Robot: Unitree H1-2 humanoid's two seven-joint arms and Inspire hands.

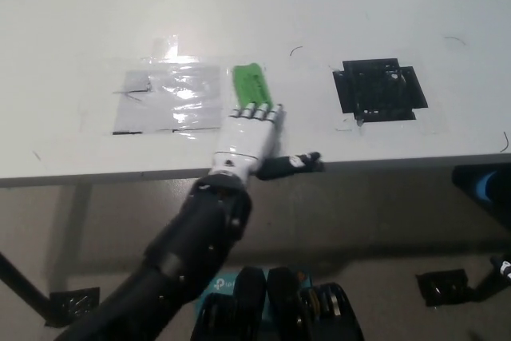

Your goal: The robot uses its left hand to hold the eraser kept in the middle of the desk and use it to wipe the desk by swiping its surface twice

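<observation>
Left hand (251, 135) presses its fingers (259, 109) flat on the green eraser (249, 84), right of the taped plastic sheet (169, 98) on the counter (319, 5). Risk: unclamped, the eraser may slip free mid-swipe.
</observation>
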